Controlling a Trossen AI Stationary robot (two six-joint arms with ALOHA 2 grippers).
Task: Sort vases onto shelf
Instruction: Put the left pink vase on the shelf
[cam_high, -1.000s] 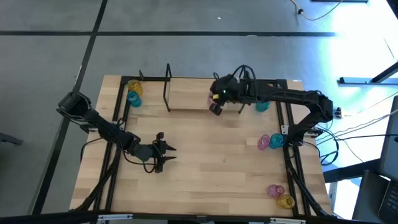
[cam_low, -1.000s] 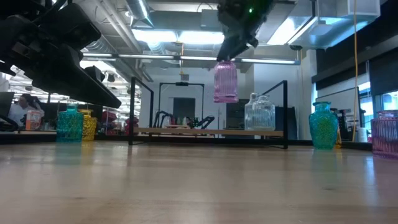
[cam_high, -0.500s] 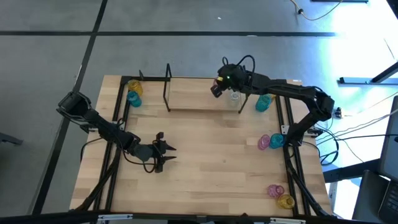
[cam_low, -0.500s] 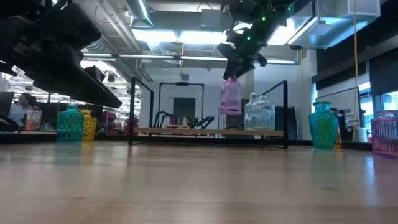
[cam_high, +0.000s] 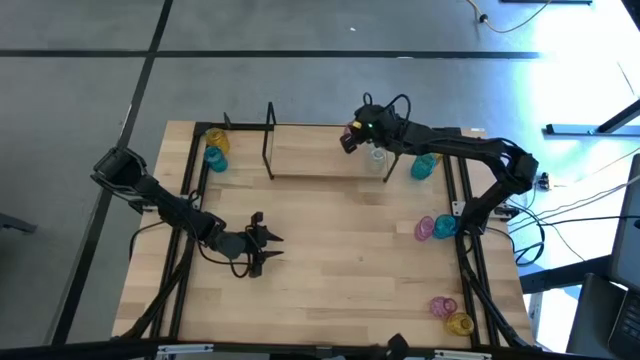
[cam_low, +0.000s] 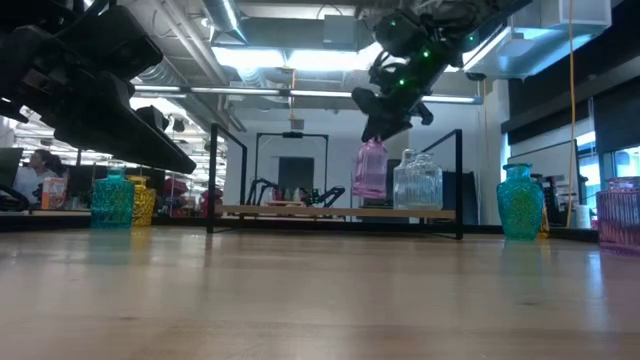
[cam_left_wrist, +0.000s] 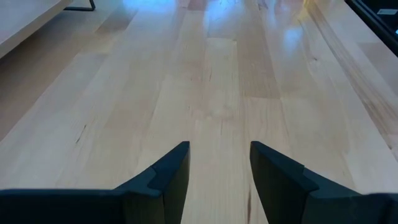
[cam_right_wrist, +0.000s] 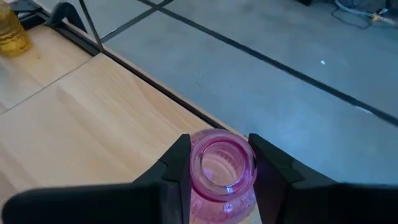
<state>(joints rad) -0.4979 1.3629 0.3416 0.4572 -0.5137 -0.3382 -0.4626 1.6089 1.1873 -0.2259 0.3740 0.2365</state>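
My right gripper (cam_high: 350, 138) is over the right part of the shelf (cam_high: 315, 150), shut on a pink vase (cam_low: 369, 168). The vase hangs upright, just left of a clear vase (cam_low: 417, 182) whose base rests on the shelf board (cam_low: 300, 211). My left gripper (cam_high: 264, 246) is open above bare table near the left middle, and only wood shows between its fingers (cam_left_wrist: 219, 168). Other vases stand on the table: teal (cam_high: 424, 166), a pink and teal pair (cam_high: 435, 228), a pink and yellow pair (cam_high: 452, 314), and yellow and teal (cam_high: 215, 149) at the far left. My right gripper pinches the pink vase by its neck just below the open mouth (cam_right_wrist: 222, 163), one finger (cam_right_wrist: 178, 167) on each side. The fingers come from above, slanting down. The vase hangs upright below them, its base (cam_low: 368, 194) a little above the shelf board.
The shelf has black wire uprights at its left end (cam_high: 270, 140) and right end (cam_low: 459, 180). Black frame rails (cam_high: 190, 180) run along the table's left and right sides. The middle of the shelf board and the table's centre are bare wood.
My right gripper has carried the pink vase toward the table's far edge and down, from in front of the shelf to just over its board beside the clear vase. It has stayed shut on the vase throughout.
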